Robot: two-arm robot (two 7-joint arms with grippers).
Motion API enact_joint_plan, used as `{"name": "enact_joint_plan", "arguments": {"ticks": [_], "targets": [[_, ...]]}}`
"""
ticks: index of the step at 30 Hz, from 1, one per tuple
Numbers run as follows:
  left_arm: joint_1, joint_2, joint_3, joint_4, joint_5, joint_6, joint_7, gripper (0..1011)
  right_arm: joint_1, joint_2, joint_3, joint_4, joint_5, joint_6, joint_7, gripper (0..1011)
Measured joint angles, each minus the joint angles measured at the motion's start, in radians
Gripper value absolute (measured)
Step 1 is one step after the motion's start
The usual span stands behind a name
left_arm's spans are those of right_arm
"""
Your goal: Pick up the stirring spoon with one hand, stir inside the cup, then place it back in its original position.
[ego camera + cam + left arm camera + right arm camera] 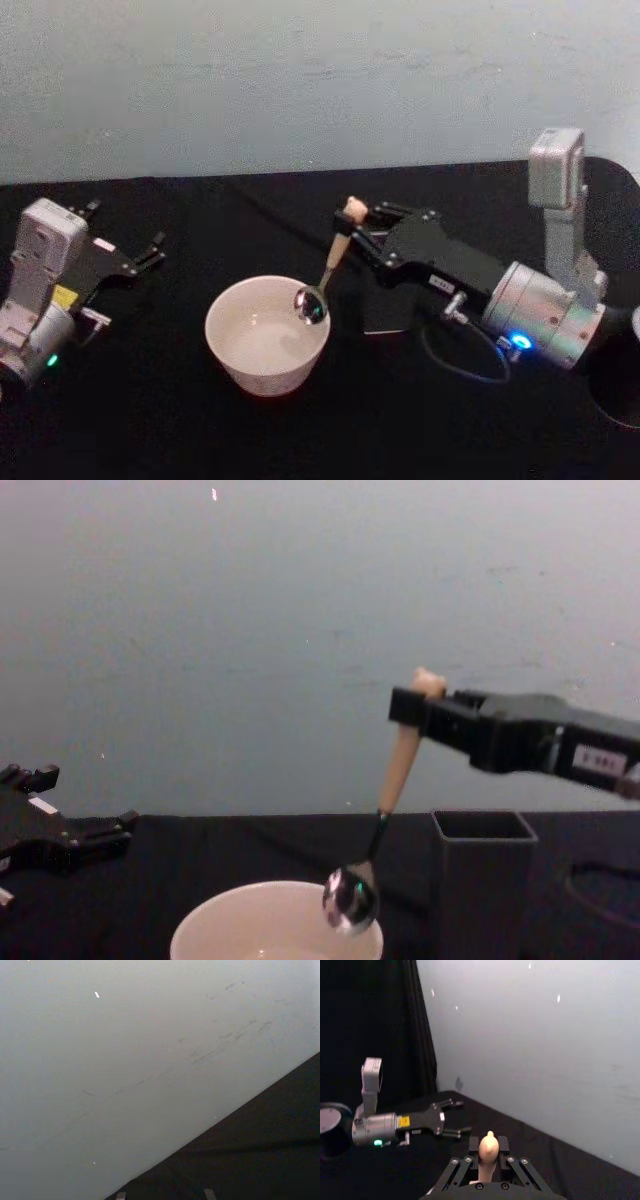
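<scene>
Spoon's handling: you are carrying a light, stiff stirring spoon (330,268); I judge the glossy cream handle slippery and the thin dark neck its weak part; the upper handle, just under the knobby top, is the place to hold it.
Jaws: the right gripper (357,228) is clamped on that upper handle; the knob pokes out above the fingers (504,1146); the rest hangs tilted below them.
Spoon's place: its shiny bowl hangs over the cup (264,378) opening, close to the rim on the robot's right; you cannot tell whether it touches the wall.
Holder: the dark grey square holder (483,882) stands just beside the cup, beneath the right gripper.
Left gripper (125,232): parked low at the left, fingers spread, holding nothing, well apart from the cup.
</scene>
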Motion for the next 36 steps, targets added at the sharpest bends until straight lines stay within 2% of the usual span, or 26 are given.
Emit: {"name": "enact_joint_plan", "arguments": {"ticks": [5, 14, 36], "targets": [[0.0, 0.0, 0.0, 0.0, 0.0, 0.0, 0.0, 1002, 0.017, -0.01, -0.032, 0.041, -0.032, -0.006, 0.009, 214], [0.0, 0.0, 0.0, 0.0, 0.0, 0.0, 0.0, 1002, 0.043, -0.031, -0.068, 0.09, -0.08, -0.014, 0.022, 214], [0.0, 0.0, 0.0, 0.0, 0.0, 0.0, 0.0, 1001, 0.057, -0.051, -0.127, 0.102, -0.149, 0.0, 0.058, 214]]}}
